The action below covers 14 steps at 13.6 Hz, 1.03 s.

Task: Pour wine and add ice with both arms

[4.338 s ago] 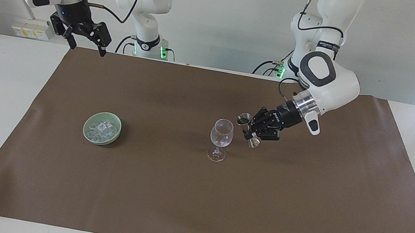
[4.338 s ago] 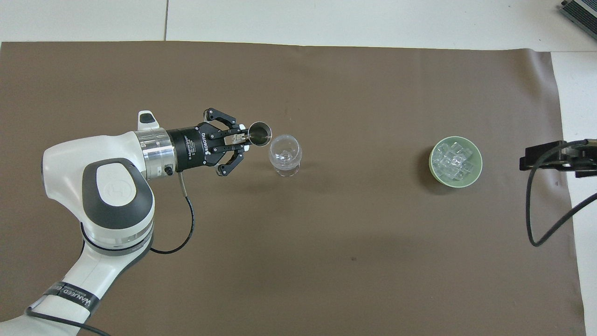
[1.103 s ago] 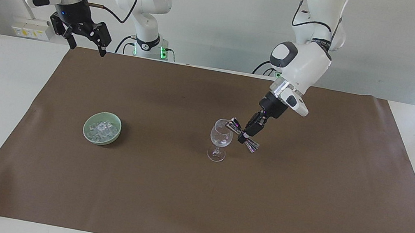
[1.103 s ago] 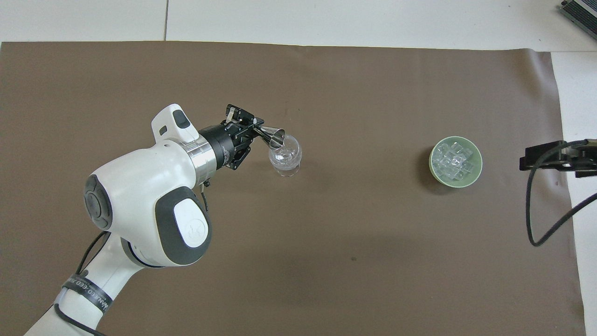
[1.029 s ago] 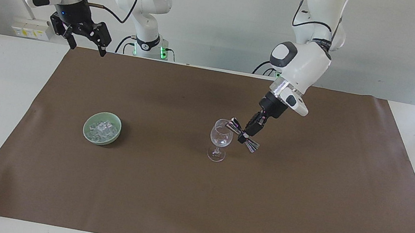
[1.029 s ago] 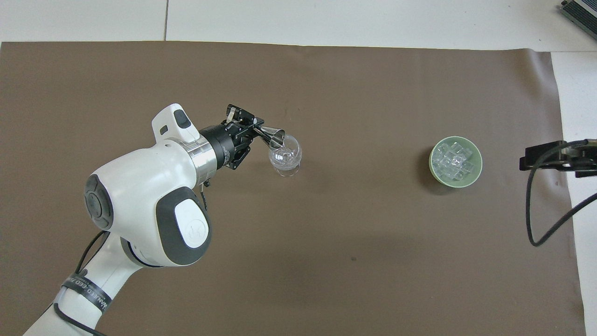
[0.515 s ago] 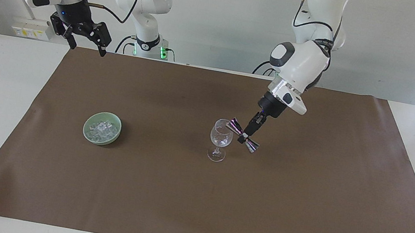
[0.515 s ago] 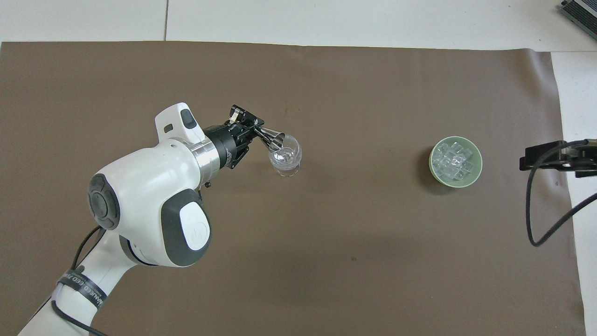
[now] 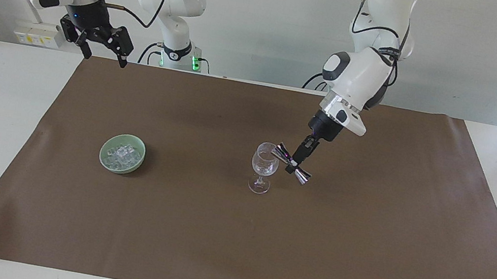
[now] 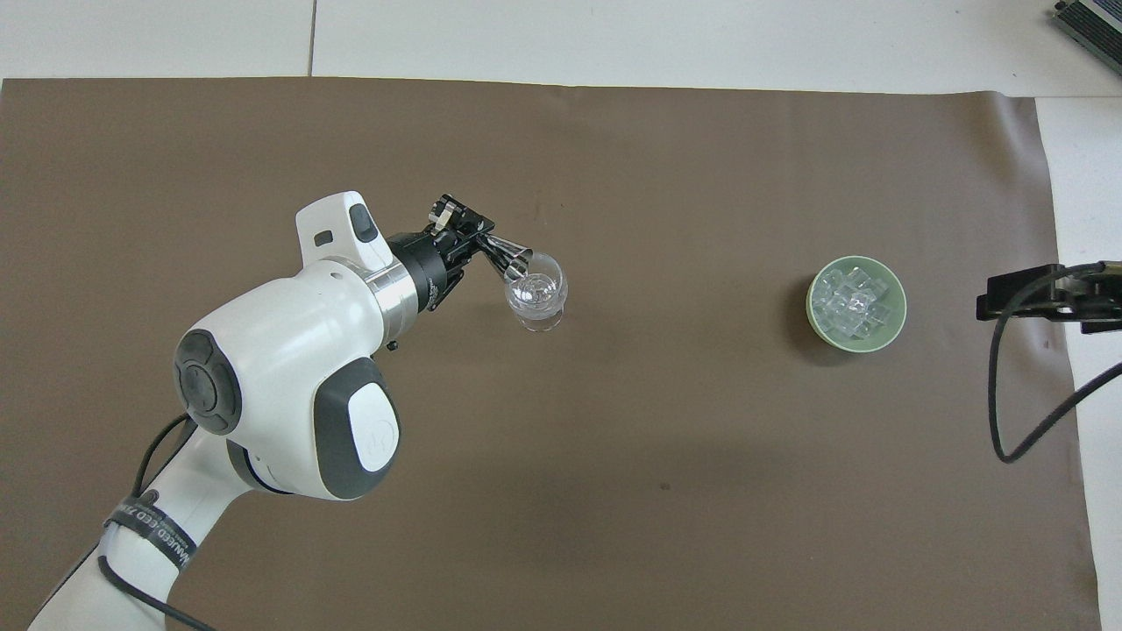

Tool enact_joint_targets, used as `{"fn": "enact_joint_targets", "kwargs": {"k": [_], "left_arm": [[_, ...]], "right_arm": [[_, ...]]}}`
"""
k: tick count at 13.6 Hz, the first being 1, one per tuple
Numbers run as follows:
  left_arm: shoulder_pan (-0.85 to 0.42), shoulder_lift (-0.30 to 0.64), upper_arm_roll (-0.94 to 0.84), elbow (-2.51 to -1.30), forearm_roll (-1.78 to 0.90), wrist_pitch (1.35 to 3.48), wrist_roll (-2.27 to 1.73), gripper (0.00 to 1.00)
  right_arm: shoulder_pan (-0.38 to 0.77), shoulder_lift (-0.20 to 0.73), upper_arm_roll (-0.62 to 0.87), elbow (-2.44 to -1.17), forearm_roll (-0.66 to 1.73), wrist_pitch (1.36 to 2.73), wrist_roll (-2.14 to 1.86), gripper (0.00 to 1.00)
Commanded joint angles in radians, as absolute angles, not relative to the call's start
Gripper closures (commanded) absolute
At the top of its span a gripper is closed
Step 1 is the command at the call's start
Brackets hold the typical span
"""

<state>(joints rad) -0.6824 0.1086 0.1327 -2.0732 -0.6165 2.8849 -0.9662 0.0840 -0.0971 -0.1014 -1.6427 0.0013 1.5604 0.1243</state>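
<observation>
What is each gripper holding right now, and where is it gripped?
The left gripper holds the metal jigger by its narrow waist, tipped at the wine glass rim. The right gripper holds nothing.

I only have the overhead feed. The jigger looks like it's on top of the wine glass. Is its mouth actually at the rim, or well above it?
Observer: From the facing view, the jigger is tipped steeply, its lower mouth right at the rim of the wine glass; I cannot tell if they touch.
Operator: Is the left gripper gripping it properly?
Observer: Yes, the left gripper is shut on the jigger's narrow waist, the other cone sticking out toward the left arm's end.
Operator: I barely see the right gripper. Where is it?
Observer: The right gripper waits open, high over the mat's right edge in the overhead view, not over the green bowl of ice.
</observation>
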Motion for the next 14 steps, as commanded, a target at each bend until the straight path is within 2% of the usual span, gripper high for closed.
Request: {"fn": "enact_joint_targets", "kwargs": {"k": [1, 6, 14], "left_arm": [[-0.704, 0.107, 0.149, -2.086, -0.574, 2.921, -0.971, 1.00], [-0.706, 0.120, 0.149, -2.086, -0.572, 2.997, -0.969, 1.00], [-0.730, 0.121, 0.149, -2.089, -0.505, 3.005, -0.957, 1.00]], "right_arm": [[0.084, -0.101, -0.104, -1.644, -0.002, 1.546, 0.106, 0.00], [0.084, -0.101, -0.104, -1.643, -0.002, 1.546, 0.106, 0.00], [0.084, -0.101, -0.104, -1.644, -0.002, 1.546, 0.106, 0.00]]}}
